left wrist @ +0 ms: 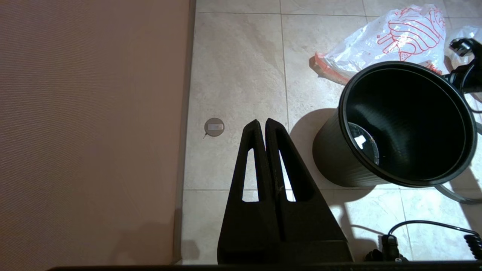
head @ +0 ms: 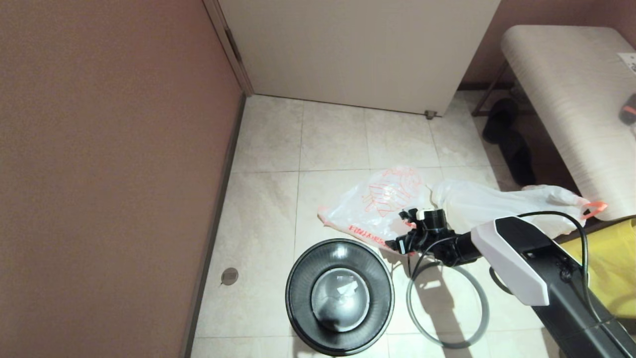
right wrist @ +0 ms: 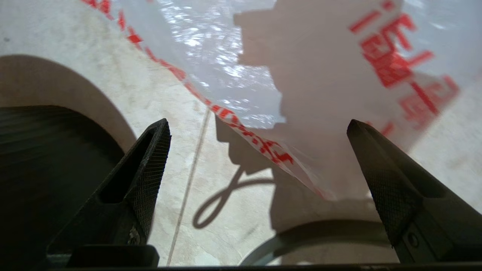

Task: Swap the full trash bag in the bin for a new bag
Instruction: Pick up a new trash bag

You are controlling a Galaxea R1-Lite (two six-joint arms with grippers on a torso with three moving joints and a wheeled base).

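Note:
The bin (head: 298, 298) stands on the tile floor with its bare, shiny bottom showing. Its grey hoop (head: 410, 318) lies flat on the floor beside it. The new bag (head: 377, 204), white with orange-red print, lies crumpled beyond the bin. The full trash bag (head: 497, 204) with its orange tab rests to the right of it. My right gripper (head: 397, 229) hovers low over the printed bag's near edge. In the right wrist view it (right wrist: 257, 124) stands wide open, empty, with the bag edge (right wrist: 263, 146) below. My left gripper (left wrist: 261, 122) is shut and empty, parked near the bin (left wrist: 331, 150).
A brown wall runs along the left and a white door closes the back. A padded bench (head: 571, 99) stands at the right with dark shoes (head: 507, 134) beneath it. A yellow bag (head: 616, 263) sits at the right edge. There is a round floor cap (head: 229, 276) near the wall.

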